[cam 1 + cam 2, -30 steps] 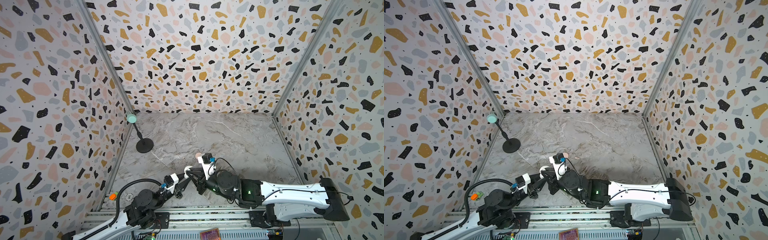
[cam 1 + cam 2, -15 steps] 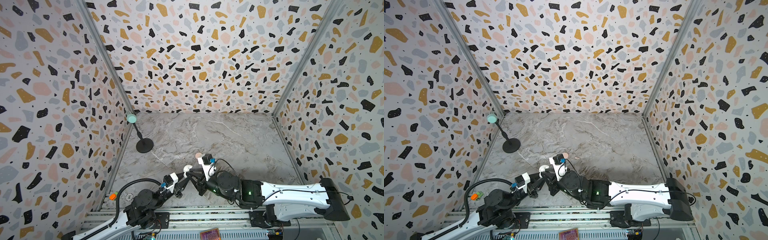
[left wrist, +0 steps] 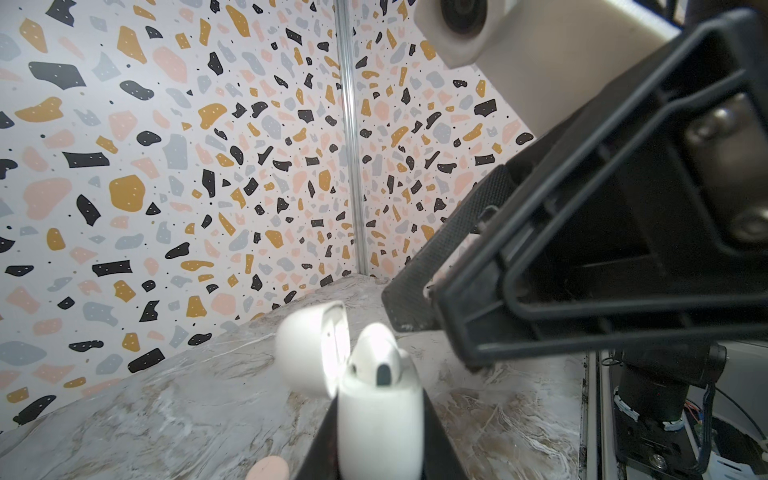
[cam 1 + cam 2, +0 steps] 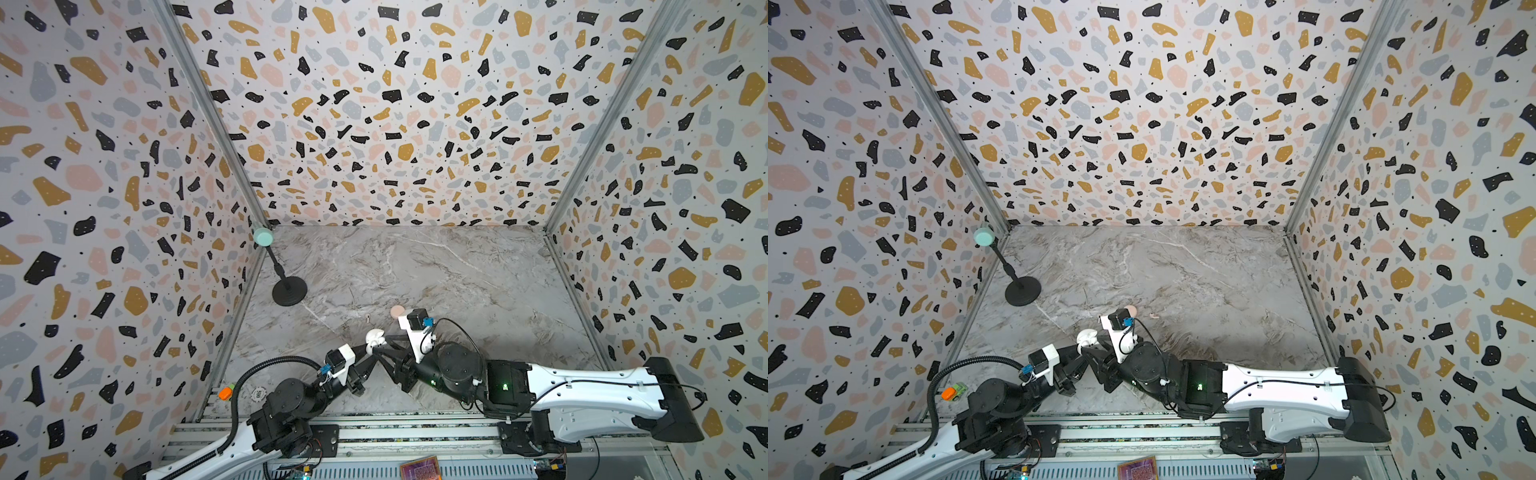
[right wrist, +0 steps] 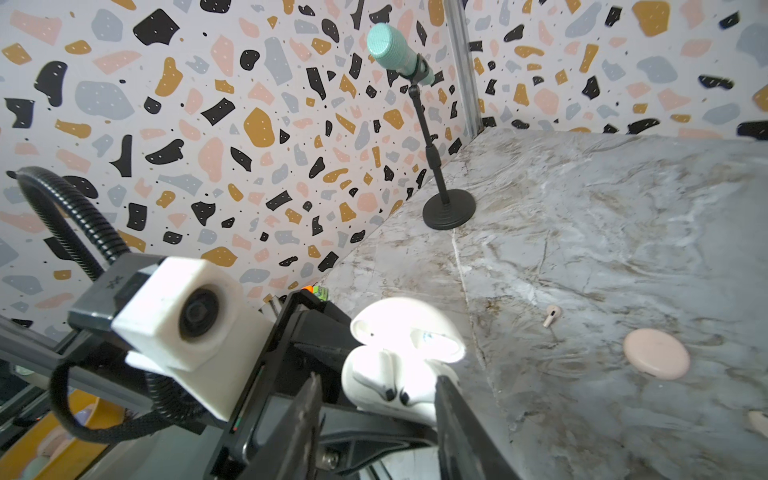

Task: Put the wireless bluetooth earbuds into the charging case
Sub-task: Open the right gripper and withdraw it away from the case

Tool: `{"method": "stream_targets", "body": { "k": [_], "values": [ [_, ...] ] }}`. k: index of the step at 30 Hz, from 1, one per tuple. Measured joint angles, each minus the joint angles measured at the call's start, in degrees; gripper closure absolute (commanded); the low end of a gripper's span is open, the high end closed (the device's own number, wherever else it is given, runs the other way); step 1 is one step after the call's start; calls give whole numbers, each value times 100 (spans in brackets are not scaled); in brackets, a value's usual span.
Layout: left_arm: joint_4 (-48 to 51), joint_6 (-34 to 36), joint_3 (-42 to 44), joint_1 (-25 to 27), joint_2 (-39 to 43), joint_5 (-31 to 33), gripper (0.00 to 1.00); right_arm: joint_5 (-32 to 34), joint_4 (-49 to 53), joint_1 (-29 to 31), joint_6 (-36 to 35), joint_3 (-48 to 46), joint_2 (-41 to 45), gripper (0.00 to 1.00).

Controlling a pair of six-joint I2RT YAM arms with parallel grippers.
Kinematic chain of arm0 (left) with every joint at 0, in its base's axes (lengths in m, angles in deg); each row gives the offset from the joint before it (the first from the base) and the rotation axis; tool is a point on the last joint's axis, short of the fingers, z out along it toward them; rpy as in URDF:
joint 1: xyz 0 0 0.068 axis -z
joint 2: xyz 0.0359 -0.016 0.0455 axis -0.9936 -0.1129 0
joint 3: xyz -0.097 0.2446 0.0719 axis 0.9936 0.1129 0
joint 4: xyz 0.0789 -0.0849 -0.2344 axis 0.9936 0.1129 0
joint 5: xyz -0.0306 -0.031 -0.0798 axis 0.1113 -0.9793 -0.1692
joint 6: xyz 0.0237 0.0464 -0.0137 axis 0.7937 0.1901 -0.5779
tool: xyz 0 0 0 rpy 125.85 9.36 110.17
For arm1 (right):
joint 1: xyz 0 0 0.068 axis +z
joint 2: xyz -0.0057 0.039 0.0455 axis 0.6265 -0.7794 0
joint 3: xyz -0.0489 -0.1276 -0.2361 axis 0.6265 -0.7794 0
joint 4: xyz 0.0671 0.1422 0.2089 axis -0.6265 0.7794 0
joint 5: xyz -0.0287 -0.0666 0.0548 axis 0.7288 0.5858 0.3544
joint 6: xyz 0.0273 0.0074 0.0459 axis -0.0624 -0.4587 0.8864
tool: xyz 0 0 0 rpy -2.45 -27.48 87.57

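Observation:
The white charging case (image 4: 375,337) (image 4: 1087,336) is lifted off the table with its lid (image 3: 309,349) flipped open. My left gripper (image 4: 371,349) (image 3: 378,419) is shut on the case body (image 3: 378,415). Two white earbuds (image 5: 395,392) sit in its sockets, and one earbud head (image 3: 376,353) pokes out of the top. My right gripper (image 4: 384,343) (image 5: 378,379) hovers just over the case, open and holding nothing. A closed pink case (image 4: 397,310) (image 5: 656,353) lies on the table. One pink earbud (image 4: 368,318) (image 5: 552,314) rests beside it, another pink earbud (image 4: 1154,316) on its other side.
A microphone stand (image 4: 289,291) (image 5: 449,208) with a mint-green head stands at the back left near the wall. Terrazzo-patterned walls close in the marble table (image 4: 457,274) on three sides. The two arms meet at the front centre.
My right gripper's jaws have spread apart over the white case. The left gripper and the case have stayed where they were.

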Motion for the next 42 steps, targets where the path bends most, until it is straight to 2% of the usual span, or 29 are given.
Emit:
{"method": "stream_targets", "body": {
  "k": [8,11,19,25,33,42],
  "values": [
    [-48,17,0,0,-13,-125,100,37,483,-11,-142,275,308,5],
    [-50,20,0,0,-44,-190,100,-76,686,-109,-157,337,476,1],
    [-175,-57,-72,0,-426,-562,100,-1034,1172,-1266,138,330,1287,1],
    [-321,-264,-660,0,-933,-907,100,-1729,1311,-2020,411,107,2138,1],
    [-1690,-1172,-614,0,-1558,-1252,100,-2798,1325,-2640,721,-308,2461,1],
    [-2216,-1596,-350,0,-1725,-1305,100,-3991,813,-2830,1143,-1025,2332,1]
  ]
}}
